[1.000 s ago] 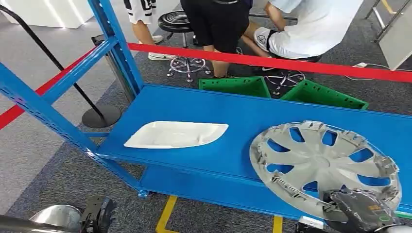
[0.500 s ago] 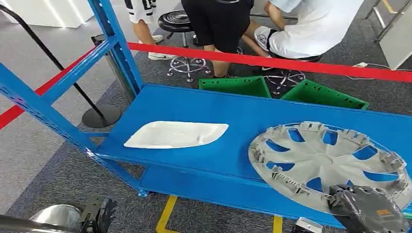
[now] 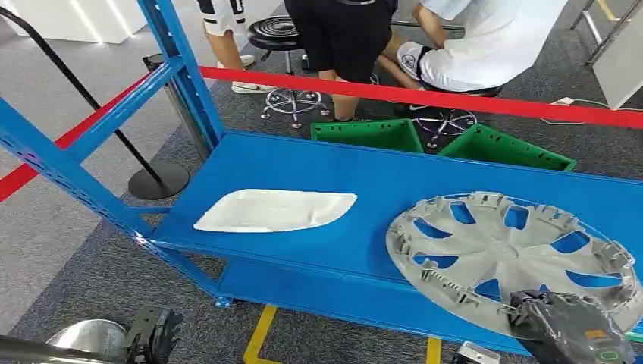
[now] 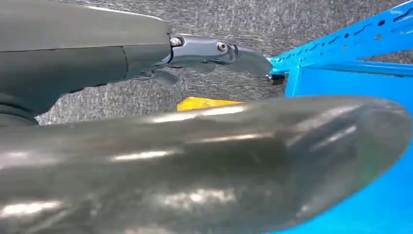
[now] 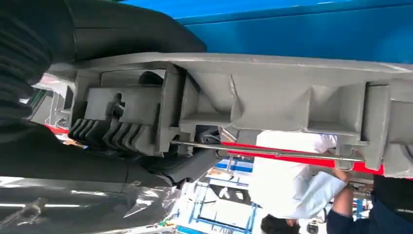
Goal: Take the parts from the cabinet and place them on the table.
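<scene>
Head view: a blue metal cabinet shelf (image 3: pixel 364 182) fills the middle of the scene. A silver-grey wheel cover (image 3: pixel 512 254) lies on its right part, inner side up, its near rim reaching past the shelf's front edge. The right hand (image 3: pixel 572 334) comes in at the lower right corner and grips that near rim. A flat white part (image 3: pixel 274 210) lies on the shelf's left part, well apart from the wheel cover. Behind the shelf runs a red barrier tape (image 3: pixel 425 97), with two green crates (image 3: pixel 368 135) on the carpet and people seated on stools beyond.

Left wrist view: the left hand (image 4: pixel 204 53) hangs over grey carpet beside the shelf's blue frame (image 4: pixel 341 41). Its fingers (image 4: pixel 243 57) stretch out straight and hold nothing.

Right wrist view: the wheel cover's ribbed grey rim (image 5: pixel 253 105) crosses the frame, very close. The right hand's dark fingers (image 5: pixel 104 131) are clamped on it.
</scene>
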You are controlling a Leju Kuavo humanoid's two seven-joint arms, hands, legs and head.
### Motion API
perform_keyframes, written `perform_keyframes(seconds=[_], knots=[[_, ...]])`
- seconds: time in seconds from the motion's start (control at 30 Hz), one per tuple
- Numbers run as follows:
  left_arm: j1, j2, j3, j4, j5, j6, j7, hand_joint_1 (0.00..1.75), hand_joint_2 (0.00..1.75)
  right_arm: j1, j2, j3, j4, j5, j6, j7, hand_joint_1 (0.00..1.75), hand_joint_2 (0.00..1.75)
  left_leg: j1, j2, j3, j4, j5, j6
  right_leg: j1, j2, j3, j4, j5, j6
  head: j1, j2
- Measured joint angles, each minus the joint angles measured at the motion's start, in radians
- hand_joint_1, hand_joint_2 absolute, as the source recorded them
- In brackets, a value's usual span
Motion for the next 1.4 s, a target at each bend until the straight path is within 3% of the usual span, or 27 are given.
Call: perform_keyframes(seconds=[0.17, 0.2, 0.5, 0.6, 0.73, 0.8, 0.83, 0.87, 0.97, 1.0, 1.03, 1.07, 1.13, 1.17, 1.2, 1.3, 1.33, 1.4], knots=[[0.0, 0.0, 0.003, 0.0, -0.006, -0.002, 0.0, 0.0, 0.0, 0.004, 0.0, 0.001, -0.004, 0.005, -0.003, 0.004, 1.75, 1.75, 0.0, 0.0, 0.0, 0.0, 0.0, 0.0, 0.0, 0.0, 0.0, 0.0, 0.0, 0.0, 0.0, 0.0], [0.0, 0.0, 0.003, 0.0, -0.007, -0.002, 0.0, 0.0, 1.75, 0.005, 0.0, 0.001, -0.005, 0.005, -0.004, 0.004, 1.75, 1.75, 0.0, 0.0, 0.0, 0.0, 0.0, 0.0, 0.0, 0.0, 0.0, 0.0, 0.0, 0.0, 0.0, 0.0], [0.0, 0.0, 0.004, 0.0, -0.021, -0.011, -0.014, 0.0, 1.75, 0.008, 0.008, 0.007, -0.013, 0.045, -0.052, -0.002, 1.75, 1.75, 0.0, 0.0, 0.0, 0.0, 0.0, 0.0, 0.0, 0.0, 0.0, 0.0, 0.0, 0.0, 0.0, 0.0], [0.001, 0.0, 0.004, 0.0, -0.019, -0.013, -0.015, 0.0, 1.75, 0.016, 0.039, 0.013, -0.013, 0.04, -0.12, -0.02, 1.75, 1.75, -0.003, 0.0, -0.002, 0.004, -0.005, 0.005, -0.003, 0.0, 0.0, -0.003, 0.001, 0.003, 0.0, 0.0], [0.004, 0.0, 0.005, 0.0, -0.018, 0.006, -0.012, 0.0, 1.75, 0.027, 0.124, 0.031, -0.013, 0.016, -0.276, -0.066, 1.75, 1.75, -0.006, 0.0, -0.003, 0.004, -0.007, 0.011, -0.007, 0.0, 0.001, -0.005, 0.0, 0.009, 0.0, 0.0], [0.004, 0.0, 0.006, 0.0, -0.018, 0.012, -0.013, 0.0, 1.75, 0.032, 0.16, 0.039, -0.016, 0.013, -0.33, -0.08, 1.75, 1.75, -0.008, 0.0, 0.0, -0.002, 0.004, 0.022, -0.008, 0.0, 0.005, -0.013, 0.009, 0.019, -0.001, 0.0], [0.004, -0.003, 0.006, 0.0, -0.018, 0.016, -0.013, 0.0, 1.75, 0.033, 0.173, 0.043, -0.019, 0.005, -0.351, -0.084, 1.75, 1.75, 0.005, 0.004, 0.009, -0.026, 0.016, 0.024, -0.007, -0.001, 0.003, -0.008, -0.001, 0.019, -0.001, 0.0], [0.004, -0.003, 0.006, 0.0, -0.018, 0.019, -0.013, 0.0, 1.75, 0.037, 0.191, 0.046, -0.02, -0.004, -0.377, -0.09, 1.75, 1.75, 0.005, 0.006, 0.013, -0.033, 0.02, 0.028, -0.004, -0.006, -0.005, 0.009, -0.027, 0.021, 0.002, 0.0], [0.007, -0.004, 0.008, 0.001, -0.018, 0.026, -0.014, 0.0, 1.75, 0.043, 0.245, 0.055, -0.02, 0.002, -0.43, -0.105, 1.75, 1.75, 0.008, 0.008, 0.009, -0.034, 0.023, 0.03, -0.009, -0.01, -0.081, 0.222, -0.154, 0.031, 0.006, 0.0], [0.008, -0.004, 0.008, 0.001, -0.018, 0.027, -0.014, 0.0, 1.75, 0.051, 0.257, 0.058, -0.02, 0.013, -0.445, -0.111, 1.75, 1.75, 0.008, 0.008, 0.007, -0.033, 0.024, 0.028, -0.009, -0.011, -0.095, 0.269, -0.17, 0.035, 0.007, 0.0], [0.009, -0.004, 0.008, 0.002, -0.019, 0.029, -0.014, 0.0, 1.75, 0.058, 0.272, 0.061, -0.02, 0.034, -0.465, -0.119, 1.75, 1.75, 0.01, 0.008, 0.005, -0.033, 0.026, 0.025, -0.011, -0.011, -0.088, 0.269, -0.16, 0.038, 0.008, 0.0], [0.009, -0.006, 0.008, 0.002, -0.019, 0.031, -0.014, 0.0, 1.75, 0.061, 0.285, 0.065, -0.02, 0.053, -0.479, -0.124, 1.75, 1.75, 0.013, 0.008, 0.002, -0.032, 0.028, 0.021, -0.013, -0.012, -0.059, 0.225, -0.131, 0.042, 0.007, 0.0], [0.01, -0.008, 0.008, 0.003, -0.02, 0.035, -0.014, 0.0, 1.75, 0.066, 0.304, 0.067, -0.021, 0.089, -0.505, -0.13, 1.75, 1.75, 0.023, 0.007, -0.006, -0.027, 0.034, 0.008, -0.022, -0.014, 0.051, 0.039, -0.06, 0.054, 0.007, 0.0], [0.01, -0.006, 0.008, 0.003, -0.021, 0.037, -0.014, 0.0, 1.75, 0.067, 0.314, 0.068, -0.021, 0.113, -0.52, -0.133, 1.75, 1.75, 0.021, 0.005, -0.01, -0.021, 0.036, -0.004, -0.023, -0.012, 0.087, -0.024, -0.078, 0.062, 0.009, 0.0], [0.01, -0.003, 0.009, 0.003, -0.021, 0.039, -0.014, 0.0, 1.75, 0.073, 0.325, 0.069, -0.023, 0.132, -0.531, -0.134, 1.75, 1.75, 0.02, 0.002, -0.011, -0.021, 0.038, -0.012, -0.017, 0.002, 0.083, -0.003, -0.05, 0.04, 0.009, 0.0], [0.011, -0.005, 0.009, 0.003, -0.029, 0.041, -0.013, 0.0, 1.75, 0.075, 0.348, 0.072, -0.031, 0.182, -0.563, -0.137, 1.75, 1.75, 0.02, -0.003, -0.015, -0.021, 0.058, -0.031, -0.015, 0.004, 0.066, 0.006, -0.054, 0.014, 0.005, 0.0], [0.011, -0.005, 0.008, 0.005, -0.031, 0.042, -0.013, 0.0, 1.75, 0.078, 0.352, 0.073, -0.032, 0.193, -0.572, -0.138, 1.75, 1.75, 0.024, -0.004, -0.019, -0.019, 0.059, -0.038, -0.018, 0.001, 0.049, 0.003, -0.045, -0.001, 0.005, 0.0], [0.012, -0.008, 0.008, 0.006, -0.033, 0.045, -0.012, 0.0, 1.75, 0.083, 0.363, 0.074, -0.04, 0.213, -0.589, -0.142, 1.75, 1.75, 0.022, 0.0, -0.05, 0.052, -0.04, -0.041, -0.017, -0.002, 0.035, 0.003, -0.028, -0.02, -0.003, 0.0]])
